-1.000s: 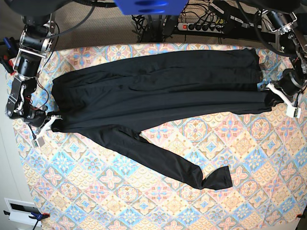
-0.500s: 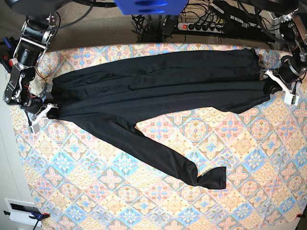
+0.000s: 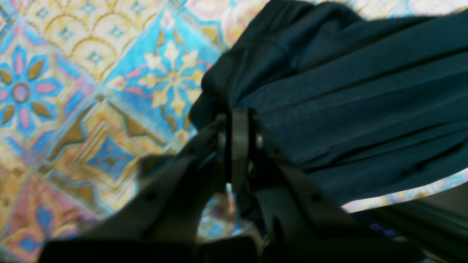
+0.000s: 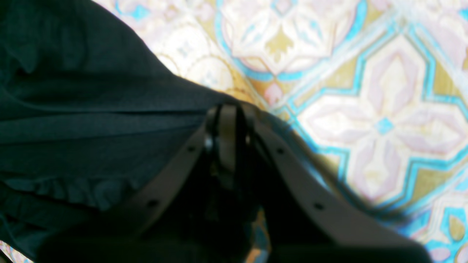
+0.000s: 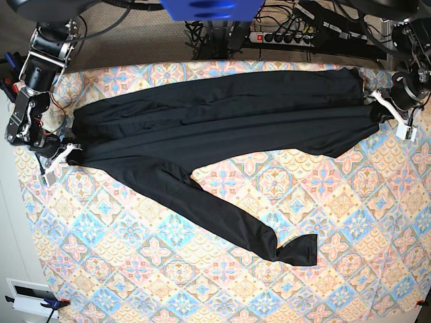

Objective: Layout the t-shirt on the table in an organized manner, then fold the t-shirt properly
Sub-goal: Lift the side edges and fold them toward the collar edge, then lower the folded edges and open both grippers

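Note:
The black t-shirt (image 5: 222, 121) is stretched in a long band across the far half of the table (image 5: 202, 269). One long sleeve (image 5: 229, 219) trails toward the near right, its cuff folded over. My left gripper (image 5: 378, 113) is at the base view's right edge, shut on the t-shirt's right end; its wrist view shows the fingers (image 3: 239, 146) pinching bunched fabric (image 3: 347, 98). My right gripper (image 5: 69, 156) is at the left edge, shut on the t-shirt's left end, and the fabric (image 4: 91, 124) runs into its closed fingers (image 4: 226, 135).
A power strip (image 5: 283, 37) and cables lie behind the table's far edge. A white box (image 5: 30, 296) sits by the near left corner. The patterned cloth (image 5: 168, 282) lies bare in front of the sleeve.
Both grippers have drawn back toward the far edge, pulling the shirt's body with them. The sleeve's cuff has slid a little to the left.

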Controlling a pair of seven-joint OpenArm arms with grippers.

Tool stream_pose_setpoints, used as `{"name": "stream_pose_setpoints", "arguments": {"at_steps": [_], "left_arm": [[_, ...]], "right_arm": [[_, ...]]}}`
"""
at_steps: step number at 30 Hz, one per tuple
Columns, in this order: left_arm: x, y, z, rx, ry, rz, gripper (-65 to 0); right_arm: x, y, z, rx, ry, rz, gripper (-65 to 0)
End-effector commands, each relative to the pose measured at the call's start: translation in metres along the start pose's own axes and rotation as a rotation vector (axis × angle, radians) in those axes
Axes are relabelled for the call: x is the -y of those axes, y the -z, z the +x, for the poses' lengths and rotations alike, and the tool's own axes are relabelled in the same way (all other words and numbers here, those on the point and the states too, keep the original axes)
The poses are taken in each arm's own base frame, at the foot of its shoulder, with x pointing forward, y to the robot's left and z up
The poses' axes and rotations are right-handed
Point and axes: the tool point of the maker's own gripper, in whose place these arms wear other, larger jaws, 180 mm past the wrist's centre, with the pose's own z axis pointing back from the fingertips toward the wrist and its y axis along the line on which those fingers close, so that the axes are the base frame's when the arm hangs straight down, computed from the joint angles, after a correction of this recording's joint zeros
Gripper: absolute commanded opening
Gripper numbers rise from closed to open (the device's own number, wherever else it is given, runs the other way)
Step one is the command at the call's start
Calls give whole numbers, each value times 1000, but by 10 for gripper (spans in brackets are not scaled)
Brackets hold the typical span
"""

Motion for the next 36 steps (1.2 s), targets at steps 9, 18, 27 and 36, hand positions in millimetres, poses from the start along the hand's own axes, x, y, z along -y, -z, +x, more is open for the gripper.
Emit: {"name": "stream_pose_setpoints", "arguments": {"at_steps": [9, 18, 27, 36], "left_arm": [[-14, -4, 21, 58, 29, 55, -650], [-27, 12, 15, 43, -68, 40, -557], [-21, 12, 20, 70, -84, 7, -303], [-16, 11, 21, 68, -106, -29, -302]], "right_arm": [[9, -12, 25, 65, -16, -23, -650], [9, -11, 20, 46, -11, -22, -601], [10, -11, 16, 47, -11, -23, -388], [32, -41, 41, 178, 47, -82, -356]]}}
